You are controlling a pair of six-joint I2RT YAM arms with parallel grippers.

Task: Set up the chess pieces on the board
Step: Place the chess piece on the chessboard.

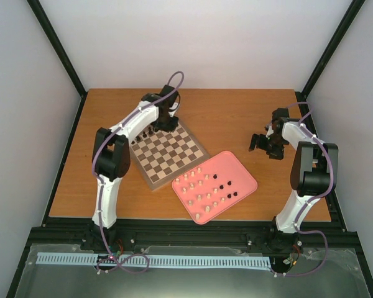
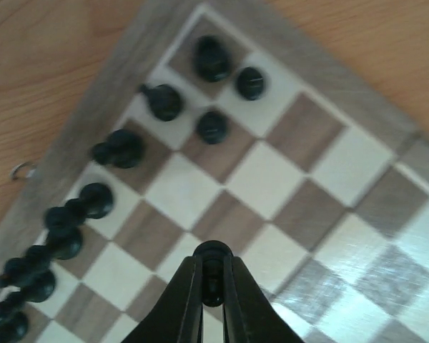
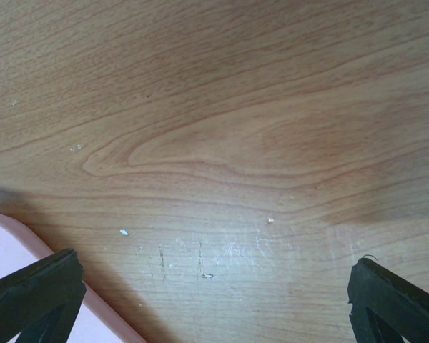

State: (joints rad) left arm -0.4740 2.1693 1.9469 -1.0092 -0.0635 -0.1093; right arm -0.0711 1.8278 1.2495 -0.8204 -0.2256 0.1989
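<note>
1. From above, a brown wooden desk [image 1: 236,115] sits between plain white walls [image 1: 199,37]. A flat chessboard with brown and cream squares [image 1: 168,152] lies left of the middle. Just beside it is a pink tray with round corners [image 1: 236,162], holding small cream chess pieces [image 1: 196,186] and a few dark chess pieces [image 1: 227,186].
2. From the left wrist, the left gripper [image 2: 213,275] is pinched tight on one small dark chess piece [image 2: 213,251] over the chessboard. More dark ones stand along its edge.
3. From the right wrist, the right gripper [image 3: 214,300] is spread wide with nothing in it, over bare desk by the tray's corner.
</note>
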